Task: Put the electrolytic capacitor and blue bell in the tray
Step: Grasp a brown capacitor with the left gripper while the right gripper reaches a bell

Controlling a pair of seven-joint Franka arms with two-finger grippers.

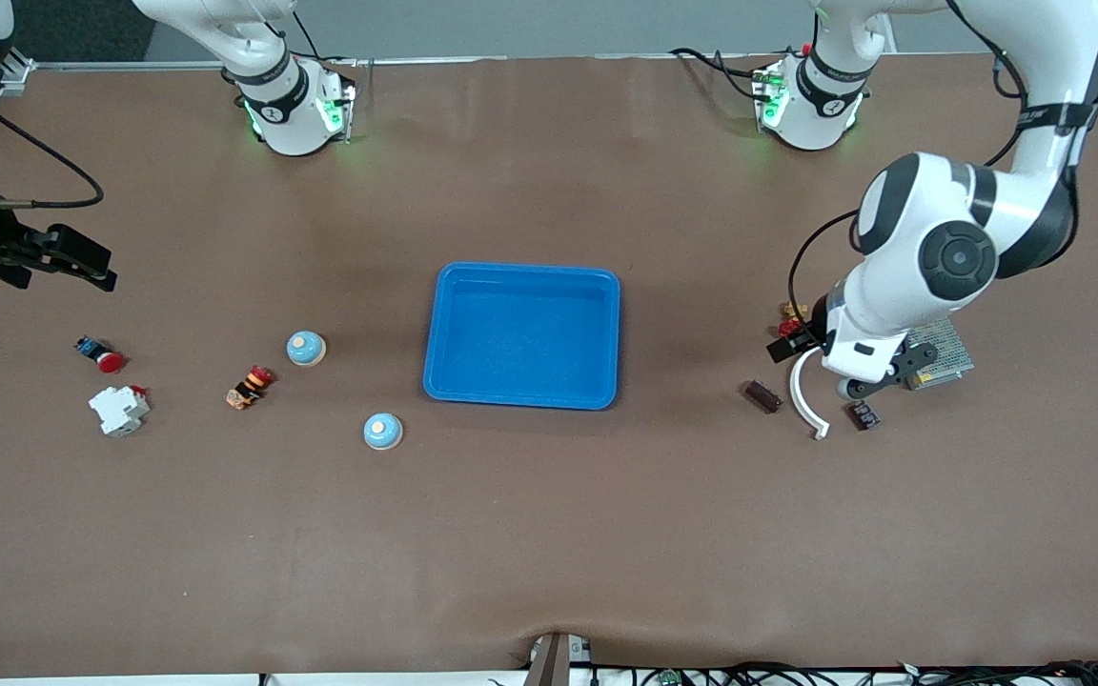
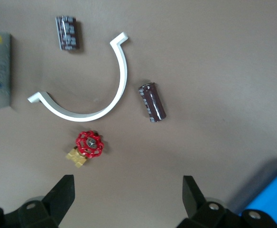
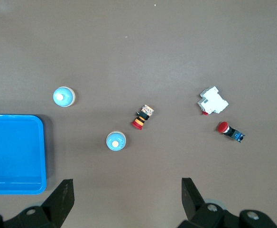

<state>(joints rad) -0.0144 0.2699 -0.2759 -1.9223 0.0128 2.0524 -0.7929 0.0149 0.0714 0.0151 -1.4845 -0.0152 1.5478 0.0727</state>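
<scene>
Nothing placed yet: tray [image 1: 522,335] empty, frame centre. Capacitor [image 2: 152,102] and both blue bells [image 3: 115,141] on table. Left pincer [image 2: 129,190] wide over capacitor cluster; right pincer [image 3: 127,194] wide, holding nothing, frame's left edge.

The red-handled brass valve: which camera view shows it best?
The left wrist view: the valve lies unobstructed beside the white curved clip. In the front view it is tiny, tucked against the left arm. The right wrist view does not show it.
</scene>
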